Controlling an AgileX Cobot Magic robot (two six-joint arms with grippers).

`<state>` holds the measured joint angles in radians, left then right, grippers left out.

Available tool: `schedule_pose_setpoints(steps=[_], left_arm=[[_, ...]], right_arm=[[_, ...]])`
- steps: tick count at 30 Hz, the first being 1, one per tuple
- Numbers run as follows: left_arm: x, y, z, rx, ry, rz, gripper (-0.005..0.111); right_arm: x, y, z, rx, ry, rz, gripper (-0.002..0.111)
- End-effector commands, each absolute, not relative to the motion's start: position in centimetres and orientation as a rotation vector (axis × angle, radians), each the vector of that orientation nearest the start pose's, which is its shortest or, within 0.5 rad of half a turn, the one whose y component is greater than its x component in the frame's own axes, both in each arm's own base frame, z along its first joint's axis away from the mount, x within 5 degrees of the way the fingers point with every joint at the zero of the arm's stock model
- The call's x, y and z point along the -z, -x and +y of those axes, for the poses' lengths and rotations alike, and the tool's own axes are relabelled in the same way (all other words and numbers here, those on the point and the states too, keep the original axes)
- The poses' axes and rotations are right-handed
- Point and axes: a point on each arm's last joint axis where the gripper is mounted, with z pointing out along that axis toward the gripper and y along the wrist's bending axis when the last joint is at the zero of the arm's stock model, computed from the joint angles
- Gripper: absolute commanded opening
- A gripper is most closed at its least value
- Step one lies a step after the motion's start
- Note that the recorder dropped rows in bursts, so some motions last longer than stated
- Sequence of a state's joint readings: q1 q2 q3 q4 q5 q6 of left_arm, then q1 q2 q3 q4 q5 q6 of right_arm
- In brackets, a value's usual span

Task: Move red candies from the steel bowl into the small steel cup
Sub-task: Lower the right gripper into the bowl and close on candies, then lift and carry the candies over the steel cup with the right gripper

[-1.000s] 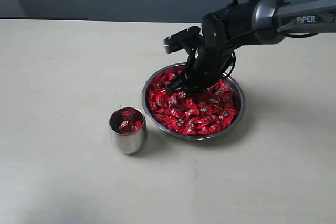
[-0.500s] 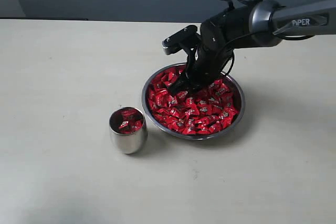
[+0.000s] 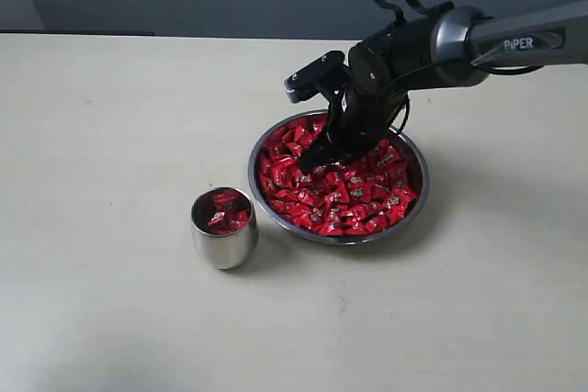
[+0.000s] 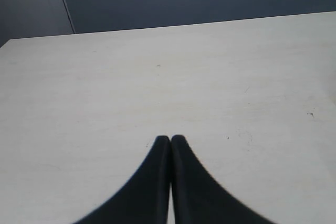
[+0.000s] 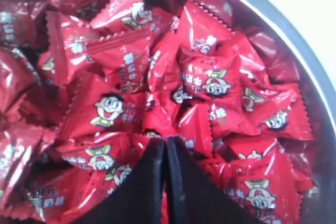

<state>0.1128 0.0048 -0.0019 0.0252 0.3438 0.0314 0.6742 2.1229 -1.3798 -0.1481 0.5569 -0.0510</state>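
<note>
a pale, matte table (image 3: pixel 110 117) carries 2 things: the steel bowl (image 3: pixel 342 240), right of centre in the exterior view, and the small steel cup (image 3: pixel 223 247), standing upright just beside the bowl's near-left rim. faint specks mark its surface.

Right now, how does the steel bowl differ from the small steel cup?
The steel bowl is wide and shallow; the small steel cup is narrow and cylindrical. The bowl holds a broad heap of red candies; the cup holds only a few. The right tool points down into the bowl; nothing is at the cup. Both are shiny steel and stand upright on the table.
</note>
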Motion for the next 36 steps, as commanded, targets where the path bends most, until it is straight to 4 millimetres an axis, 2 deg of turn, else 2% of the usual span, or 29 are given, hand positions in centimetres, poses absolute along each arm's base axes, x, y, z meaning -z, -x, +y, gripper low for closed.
schedule_pose_setpoints(steps=[1, 9, 13, 16, 20, 26, 30, 36], left_arm=[[-18.3, -5.3, 0.7, -0.123, 0.054, 1.819, 0.000], [-18.3, -5.3, 0.7, -0.123, 0.054, 1.819, 0.000], [-18.3, -5.3, 0.7, -0.123, 0.054, 1.819, 0.000], [-18.3, -5.3, 0.7, -0.123, 0.054, 1.819, 0.000], [-18.3, -5.3, 0.7, -0.123, 0.054, 1.819, 0.000], [-18.3, -5.3, 0.7, -0.123, 0.054, 1.819, 0.000], [-18.3, -5.3, 0.7, -0.123, 0.054, 1.819, 0.000], [-18.3, -5.3, 0.7, -0.123, 0.054, 1.819, 0.000]], right_arm=[[-14.6, -33.8, 25.7, -0.025, 1.104, 2.493, -0.001], [-20.1, -32.8, 25.0, -0.070, 1.039, 2.445, -0.001], [-22.7, -31.2, 26.0, -0.191, 1.037, 2.399, -0.001], [-23.8, -29.3, 27.7, -0.318, 1.097, 2.360, -0.001], [-24.1, -26.3, 30.4, -0.466, 1.235, 2.312, -0.001], [-23.8, -23.2, 32.8, -0.498, 1.370, 2.269, -0.001], [-23.5, -22.7, 33.0, -0.491, 1.403, 2.274, -0.001], [-21.5, -22.7, 33.4, -0.490, 1.429, 2.350, -0.001]])
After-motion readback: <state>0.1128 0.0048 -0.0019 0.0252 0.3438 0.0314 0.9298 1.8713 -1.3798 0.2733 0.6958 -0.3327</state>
